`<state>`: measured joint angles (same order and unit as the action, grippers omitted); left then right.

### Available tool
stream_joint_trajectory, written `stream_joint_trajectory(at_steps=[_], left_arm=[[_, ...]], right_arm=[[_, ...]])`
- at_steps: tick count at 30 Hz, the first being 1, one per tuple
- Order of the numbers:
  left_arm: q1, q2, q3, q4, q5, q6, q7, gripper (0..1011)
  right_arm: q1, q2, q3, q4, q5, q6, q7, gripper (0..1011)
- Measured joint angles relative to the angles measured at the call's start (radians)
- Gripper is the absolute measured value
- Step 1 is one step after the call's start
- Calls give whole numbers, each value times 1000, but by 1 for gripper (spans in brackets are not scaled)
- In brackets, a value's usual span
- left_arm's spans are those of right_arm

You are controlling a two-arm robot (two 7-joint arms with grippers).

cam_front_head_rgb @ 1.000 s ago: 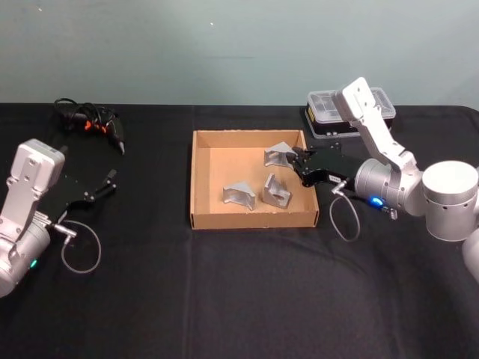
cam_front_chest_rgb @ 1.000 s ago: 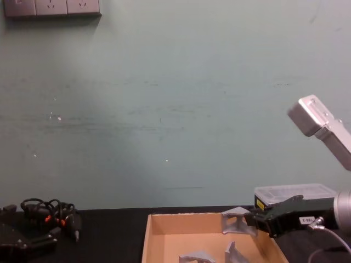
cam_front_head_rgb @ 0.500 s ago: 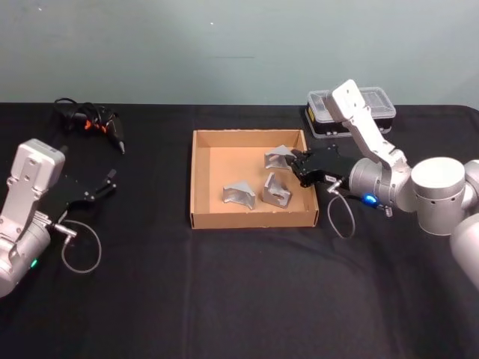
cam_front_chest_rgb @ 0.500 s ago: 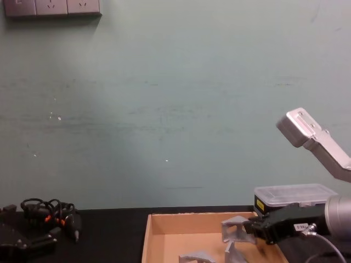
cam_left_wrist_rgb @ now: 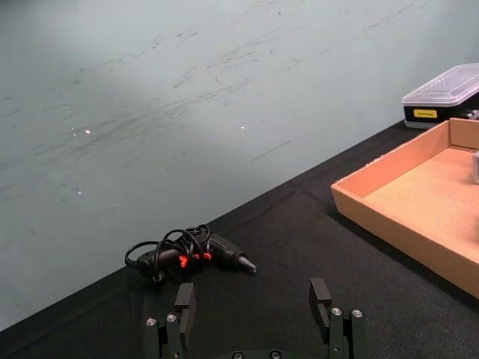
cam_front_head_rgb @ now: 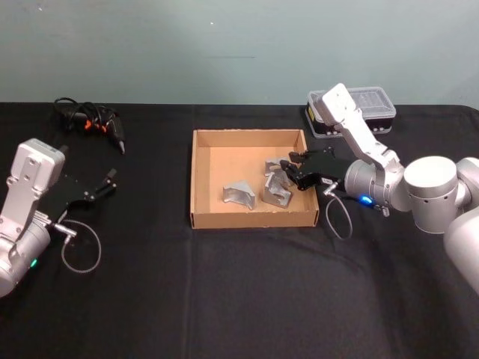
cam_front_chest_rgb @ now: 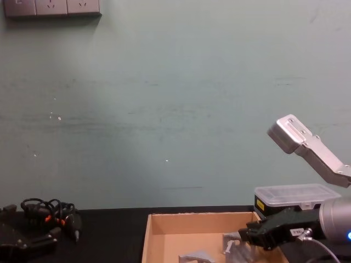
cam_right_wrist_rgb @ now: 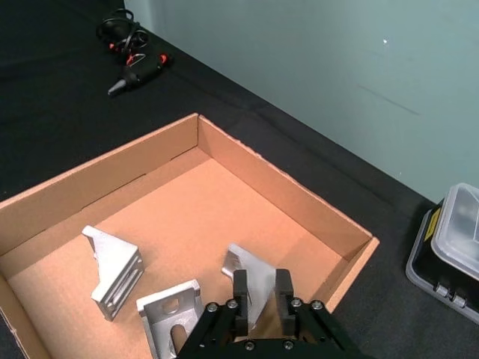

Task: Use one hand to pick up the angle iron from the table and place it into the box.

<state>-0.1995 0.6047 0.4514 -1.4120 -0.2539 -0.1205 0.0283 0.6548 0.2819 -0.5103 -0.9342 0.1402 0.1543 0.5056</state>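
The tan cardboard box (cam_front_head_rgb: 200,179) lies mid-table on the black table (cam_front_head_rgb: 224,284). My right gripper (cam_front_head_rgb: 290,170) reaches over its right wall and is opening to release a silver angle iron (cam_front_head_rgb: 274,166), set down low inside the box. In the right wrist view both fingers (cam_right_wrist_rgb: 240,290) are releasing that angle iron (cam_right_wrist_rgb: 251,271). Two more angle irons (cam_front_head_rgb: 239,194) (cam_front_head_rgb: 275,193) lie on the box floor. The chest view has the right gripper (cam_front_chest_rgb: 248,236) down inside the box. My left gripper (cam_front_head_rgb: 111,182) is parked open at the far left.
A clear-lidded plastic case (cam_front_head_rgb: 352,111) stands behind the right arm. A black glue gun with red-orange marks (cam_front_head_rgb: 90,120) lies at the back left, also in the left wrist view. The table's front half is bare.
My right gripper has come down into the box with the angle iron, shifting slightly left and nearer. The left arm has not moved.
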Motion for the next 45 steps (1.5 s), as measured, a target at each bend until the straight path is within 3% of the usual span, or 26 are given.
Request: stream_joint_trajectory(at_steps=[16, 26, 31, 38, 45], left_arm=[[0, 0, 0, 0, 0, 0, 0, 1000], [0, 0, 0, 0, 0, 0, 0, 1000], [0, 0, 0, 0, 0, 0, 0, 1000], [0, 0, 0, 0, 0, 0, 0, 1000], [0, 0, 0, 0, 0, 0, 0, 1000]], right_arm=[[-60, 5, 62, -83, -3, -51, -54, 707], [-157, 33, 124, -221, 22, -112, -93, 985], [-222, 49, 157, -296, 30, -172, -123, 1003], [-318, 86, 178, -395, -43, -275, -181, 1003], [-390, 112, 210, -448, -100, -342, -235, 1003]])
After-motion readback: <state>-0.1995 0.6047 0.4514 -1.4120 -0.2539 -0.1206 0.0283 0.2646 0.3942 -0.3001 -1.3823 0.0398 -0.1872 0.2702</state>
